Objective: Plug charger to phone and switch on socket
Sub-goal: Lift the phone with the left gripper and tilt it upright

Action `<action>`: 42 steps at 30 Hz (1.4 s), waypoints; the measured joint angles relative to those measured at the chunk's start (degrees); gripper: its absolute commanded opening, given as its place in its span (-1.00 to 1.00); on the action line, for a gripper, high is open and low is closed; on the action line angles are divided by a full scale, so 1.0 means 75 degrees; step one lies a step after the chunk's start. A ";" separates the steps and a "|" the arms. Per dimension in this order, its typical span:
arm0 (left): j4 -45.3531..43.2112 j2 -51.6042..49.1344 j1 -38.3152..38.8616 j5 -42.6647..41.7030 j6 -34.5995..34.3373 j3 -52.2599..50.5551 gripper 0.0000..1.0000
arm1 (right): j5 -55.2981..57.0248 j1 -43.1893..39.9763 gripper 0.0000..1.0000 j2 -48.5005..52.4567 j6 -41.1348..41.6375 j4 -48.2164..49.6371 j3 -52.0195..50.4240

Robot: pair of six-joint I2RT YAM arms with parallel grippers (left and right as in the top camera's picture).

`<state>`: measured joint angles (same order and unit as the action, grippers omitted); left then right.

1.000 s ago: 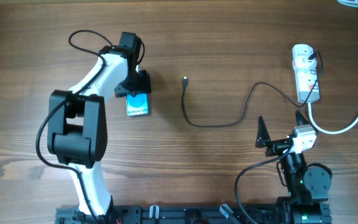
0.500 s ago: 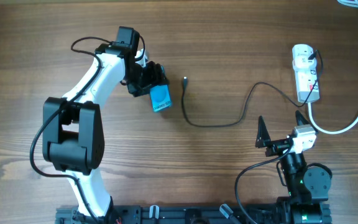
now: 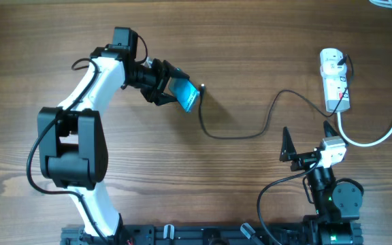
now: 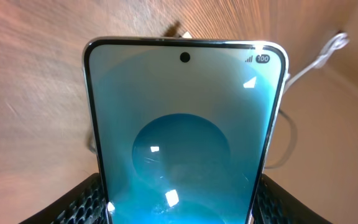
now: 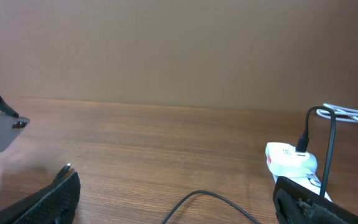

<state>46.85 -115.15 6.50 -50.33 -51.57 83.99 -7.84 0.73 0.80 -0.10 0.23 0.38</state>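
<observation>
Clamped on the phone (image 4: 185, 137) from both sides, the left gripper's (image 3: 171, 88) jaws hold its lower part, with the camera end pointing away to the right. The right gripper (image 3: 307, 129) is spread wide and empty, parked at the near right.

The phone hangs tilted above the table, just beside the plug tip (image 3: 202, 86) of the charger (image 3: 237, 136). The charger trails right to the socket (image 3: 335, 80) at the far right.

The likeliest trouble is the phone's edge brushing the loose tip and flicking it aside. The phone's lower end also seems buried between the fingers, which may leave no room for a plug. A tilted hold on smooth edges could slip.

The left arm stretches far and rightward from its base, elbow bent and wrist rolled so the screen faces its own camera.
</observation>
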 measured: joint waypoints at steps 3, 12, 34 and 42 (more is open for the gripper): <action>0.0000 0.0000 -0.0058 -0.0688 -0.0571 0.0000 0.20 | 0.0000 0.0000 1.00 0.0000 0.0000 0.0000 0.0000; 0.0000 0.0000 -0.0058 -0.2626 -0.1335 0.0000 0.16 | 0.0000 0.0000 1.00 0.0000 0.0003 0.0000 0.0000; 0.0006 0.0000 -0.0058 -0.3899 -0.2769 0.0000 0.16 | 0.0000 0.0000 0.99 0.0000 0.0000 0.0000 0.0000; 0.0006 0.0000 -0.0058 -0.3908 -0.2771 0.0000 0.16 | 0.0000 0.0000 1.00 0.0000 0.0000 0.0000 0.0000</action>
<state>46.89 -115.15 6.07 -79.64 -72.36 83.99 -7.84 0.73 0.80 -0.10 0.23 0.38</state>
